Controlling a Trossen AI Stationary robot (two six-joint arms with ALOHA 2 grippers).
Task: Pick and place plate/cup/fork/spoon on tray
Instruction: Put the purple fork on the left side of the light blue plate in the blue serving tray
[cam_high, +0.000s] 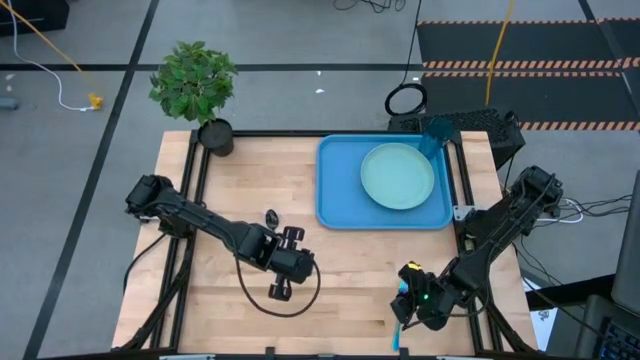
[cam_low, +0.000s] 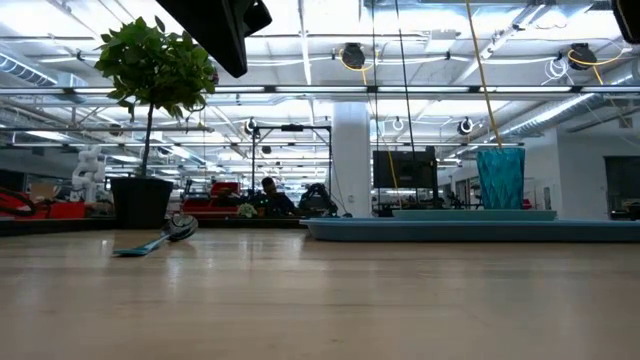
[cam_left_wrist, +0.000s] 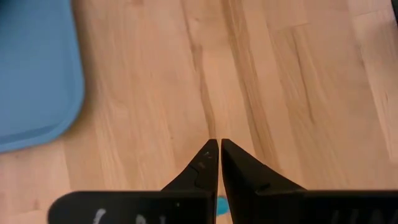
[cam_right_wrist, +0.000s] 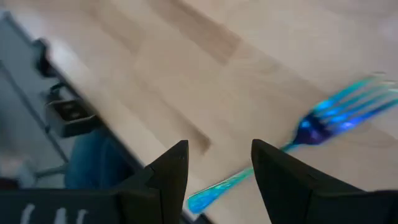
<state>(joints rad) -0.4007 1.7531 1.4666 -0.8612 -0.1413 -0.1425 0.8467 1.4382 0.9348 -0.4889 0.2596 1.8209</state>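
Observation:
The pale green plate (cam_high: 397, 175) lies in the blue tray (cam_high: 335, 195) at the table's far right. The teal cup (cam_high: 435, 135) stands upright in the tray's far right corner; it also shows in the low view (cam_low: 500, 178). The spoon (cam_low: 160, 238) lies on the table left of the tray, its dark bowl (cam_high: 271, 217) just beyond my left gripper (cam_high: 300, 265). That gripper is shut and empty, raised above the table (cam_left_wrist: 217, 148). The blue fork (cam_right_wrist: 323, 121) lies flat near the table's near edge. My right gripper (cam_right_wrist: 217, 146) hovers open over the fork's handle end, touching nothing.
A potted plant (cam_high: 215, 135) in a black pot stands at the table's far left corner. The table's near edge and metal frame (cam_right_wrist: 68, 112) lie close beside the fork. Bare wood spreads between the two arms and in front of the tray.

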